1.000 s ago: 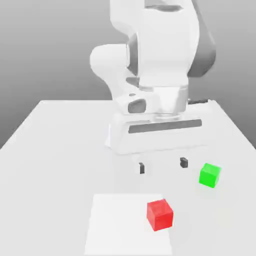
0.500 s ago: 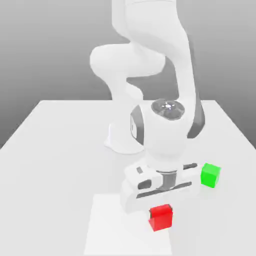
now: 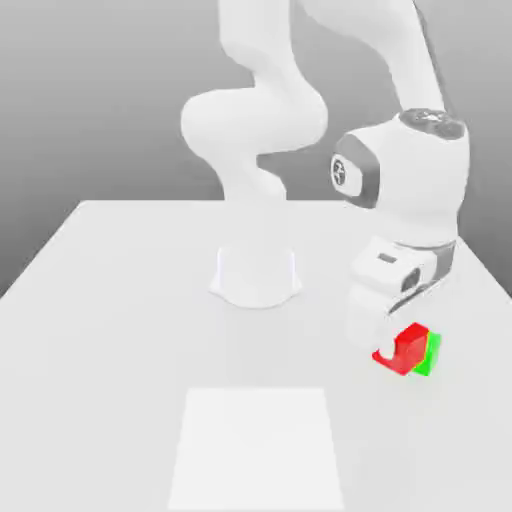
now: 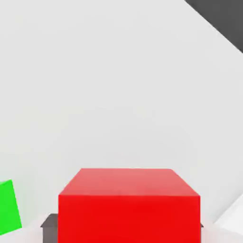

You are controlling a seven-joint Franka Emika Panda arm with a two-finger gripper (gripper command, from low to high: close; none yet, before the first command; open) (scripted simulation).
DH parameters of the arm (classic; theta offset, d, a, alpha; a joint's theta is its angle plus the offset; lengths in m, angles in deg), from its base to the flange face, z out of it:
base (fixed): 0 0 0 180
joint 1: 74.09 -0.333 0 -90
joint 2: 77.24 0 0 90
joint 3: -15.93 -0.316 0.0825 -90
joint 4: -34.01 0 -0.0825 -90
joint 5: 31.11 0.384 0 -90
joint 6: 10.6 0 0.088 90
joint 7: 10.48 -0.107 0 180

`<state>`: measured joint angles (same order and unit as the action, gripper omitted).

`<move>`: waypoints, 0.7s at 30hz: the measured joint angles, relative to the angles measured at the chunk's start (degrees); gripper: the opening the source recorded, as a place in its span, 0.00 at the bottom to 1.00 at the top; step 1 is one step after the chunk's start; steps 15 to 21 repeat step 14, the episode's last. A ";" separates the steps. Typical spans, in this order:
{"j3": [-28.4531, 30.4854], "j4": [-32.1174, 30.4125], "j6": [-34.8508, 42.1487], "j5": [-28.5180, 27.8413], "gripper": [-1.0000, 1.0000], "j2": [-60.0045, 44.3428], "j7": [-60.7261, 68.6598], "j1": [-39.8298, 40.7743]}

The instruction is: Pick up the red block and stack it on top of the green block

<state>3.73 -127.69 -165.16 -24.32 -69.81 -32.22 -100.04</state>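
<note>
My gripper [image 3: 399, 348] is shut on the red block [image 3: 406, 346], a small red cube held at the exterior view's right side of the table. The green block [image 3: 431, 354] sits just behind it, partly covered by the red cube, with only a green sliver showing. In the hand view the red block [image 4: 128, 204] sits large between the dark finger pads [image 4: 48, 222], and the green block [image 4: 9, 207] lies apart from it to one side. Whether the red cube touches the green one cannot be told.
The arm's round white base [image 3: 256, 276] stands at the middle back of the white table [image 3: 120, 300]. A paler square patch [image 3: 258, 450] marks the table's front. The table's edge on the exterior view's right [image 3: 490, 280] runs close to the blocks.
The gripper came down on the red block at the front patch, closed on it, and carried it toward the exterior view's right, up to the green block. The green block stayed put.
</note>
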 joint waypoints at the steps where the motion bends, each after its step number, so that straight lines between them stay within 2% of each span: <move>1: -1.10 -1.03 0.44 0.54 0.00 1.47 1.83 -2.11; 3: -3.30 -3.11 1.27 1.29 0.00 4.35 5.26 -6.50; 6: -5.08 -3.90 -2.08 -0.38 0.00 1.74 5.46 -7.33; 11: -4.87 -3.73 -11.35 -8.44 0.00 -8.00 0.06 -5.59; 12: -4.23 -3.69 -12.64 -9.75 1.00 -9.37 -0.82 -5.88; 21: -4.23 -3.69 -12.64 -9.75 1.00 -9.37 -0.82 -5.90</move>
